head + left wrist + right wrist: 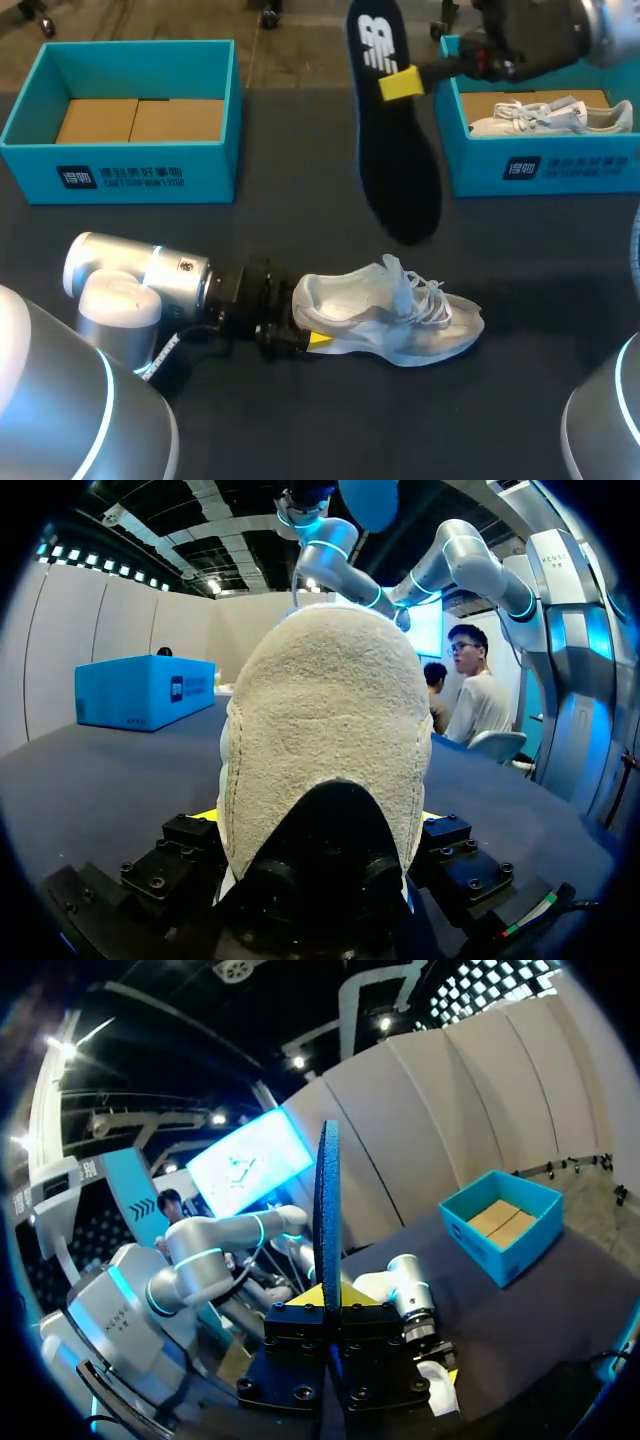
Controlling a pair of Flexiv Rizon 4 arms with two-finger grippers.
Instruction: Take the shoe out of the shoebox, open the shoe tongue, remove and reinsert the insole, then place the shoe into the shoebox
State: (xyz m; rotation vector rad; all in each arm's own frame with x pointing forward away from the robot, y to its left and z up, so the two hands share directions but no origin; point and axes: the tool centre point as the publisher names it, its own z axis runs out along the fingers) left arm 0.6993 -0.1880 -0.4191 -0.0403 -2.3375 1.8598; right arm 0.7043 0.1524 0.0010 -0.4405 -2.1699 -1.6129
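Item: white shoe (385,315), out of its box, resting on the dark table (300,430) near the middle, toe to the right, tongue and laces pulled up loose so that the opening lies exposed. Item: left gripper (300,332), fingers pressed on the shoe's heel from both sides; in my judgement it pins the shoe so that it cannot slide while the insole is worked. Item: black insole (395,140), removed, hanging in the air over the far middle of the table, well apart from the shoe, one end pointing down toward it. Item: right gripper (402,83), pinching the insole's upper part between its fingers; its wrist view shows the insole (327,1220) edge-on between them, probably held upright for feeding in tip first. Item: left shoebox (130,175), far left, open, holding only brown card. Item: right shoebox (540,170), far right, holding a second shoe (550,115). Status: removal done; reinsertion and boxing outstanding.
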